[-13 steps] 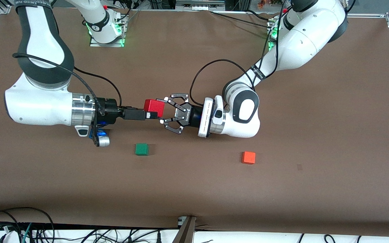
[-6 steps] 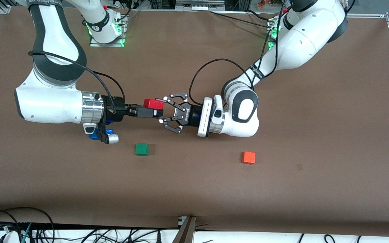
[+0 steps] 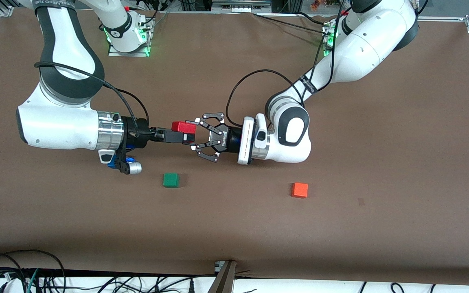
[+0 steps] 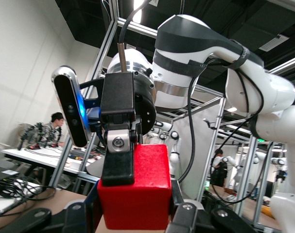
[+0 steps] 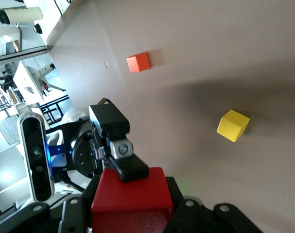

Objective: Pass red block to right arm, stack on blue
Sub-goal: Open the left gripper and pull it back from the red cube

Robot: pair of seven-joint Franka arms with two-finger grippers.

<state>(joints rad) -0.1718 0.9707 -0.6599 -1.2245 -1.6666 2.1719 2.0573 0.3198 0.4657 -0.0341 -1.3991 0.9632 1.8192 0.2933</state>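
While both arms met above the middle of the brown table [image 3: 340, 228], the red block [image 3: 184, 127] hung in the air between the two grippers, well clear of the surface. The right gripper [image 3: 182, 136], reaching in from the right arm's end of the table, had its slim black fingers [image 4: 119, 162] closed on the block; in the left wrist view one finger lay flat against the block's face. The left gripper [image 3: 199, 134], with its black linkage claw, faced the right gripper head-on. Its fingertips stood on either side of the block, and in the front view they seemed spread slightly wider than the block, though contact could not be ruled out. The block's upper face showed plainly in the right wrist view, with the claw's links below it.

Three other cubes rested on the table. A green cube [image 3: 171, 180] lay nearer the front edge than the grippers, roughly under the right arm's wrist side. An orange cube [image 3: 300, 190] lay toward the left arm's end, also nearer the front edge, well apart from the green one. A yellow cube [image 5: 233, 125] appeared only in the right wrist view. A spot of blue [image 3: 114, 162] showed beneath the right arm's wrist, mostly hidden; it may have been the blue cube.
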